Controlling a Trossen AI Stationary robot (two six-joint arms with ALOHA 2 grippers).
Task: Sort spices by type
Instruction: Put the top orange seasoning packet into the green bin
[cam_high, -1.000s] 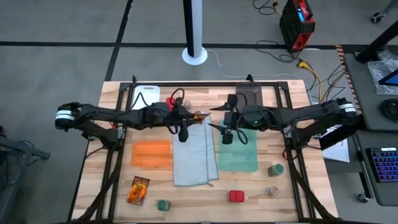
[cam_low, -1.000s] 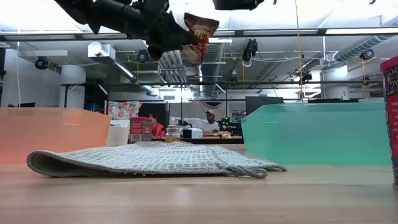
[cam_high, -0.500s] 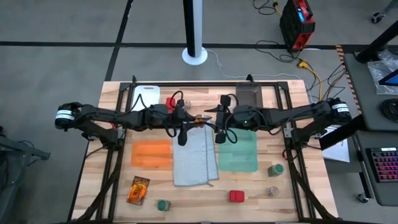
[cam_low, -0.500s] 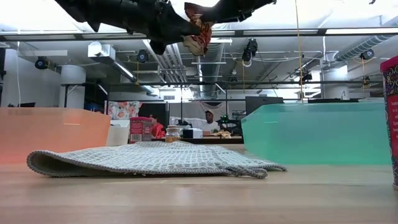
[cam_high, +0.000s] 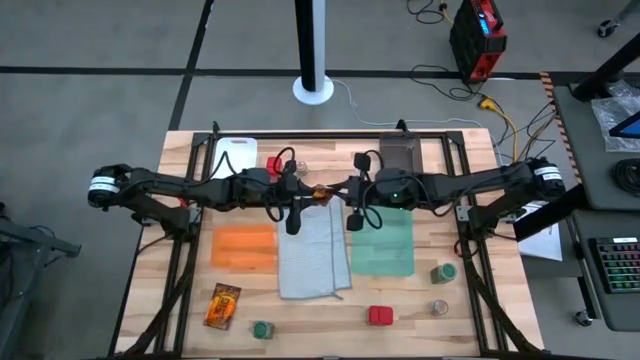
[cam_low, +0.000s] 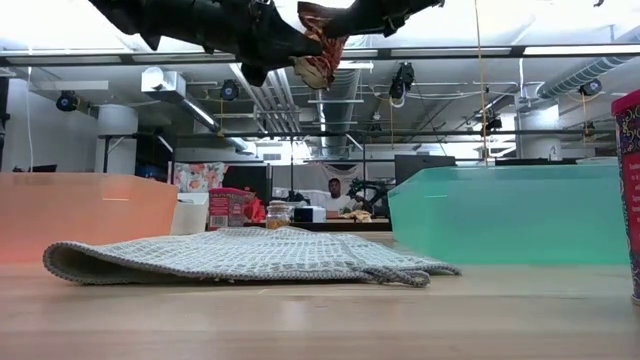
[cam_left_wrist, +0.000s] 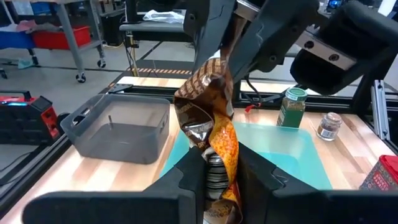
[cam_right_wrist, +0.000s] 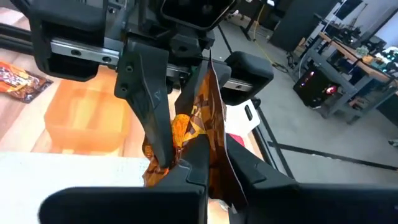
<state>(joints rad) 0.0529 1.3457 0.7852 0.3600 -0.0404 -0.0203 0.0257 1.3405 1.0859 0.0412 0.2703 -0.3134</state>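
Note:
A shiny orange-brown packet (cam_high: 322, 190) hangs high above the far edge of the grey cloth (cam_high: 313, 252). My left gripper (cam_high: 311, 190) is shut on it from the left and my right gripper (cam_high: 335, 189) from the right. A second packet (cam_high: 222, 305), a green-topped jar (cam_high: 262, 329), a red box (cam_high: 379, 316) and a clear shaker (cam_high: 438, 307) stand along the near edge. Another green-topped jar (cam_high: 443, 272) stands right of the green bin. A second red box (cam_high: 274, 163) shows at the far side. My left gripper pinches the packet's crumpled end (cam_left_wrist: 216, 167) between its two fingers (cam_left_wrist: 192, 178). They come in about level from the table's left. The packet is lifted clear and stands up crumpled beyond the fingers. My right gripper pinches the packet's opposite end (cam_right_wrist: 211, 140) between its two fingers (cam_right_wrist: 244, 167), coming about level from the table's right. In the low view it has the packet's upper part (cam_low: 322, 18). The packet is clear of the cloth below.
An orange bin stands left of the grey cloth. A white bin (cam_high: 235, 153) and a dark grey bin (cam_high: 400, 153) sit at the far edge. Black frame rails (cam_high: 190, 250) run down both sides of the table.
My right gripper has moved toward the table's left, up to the packet held by my left gripper, and has shut on it. The packet has stayed high above the grey cloth.

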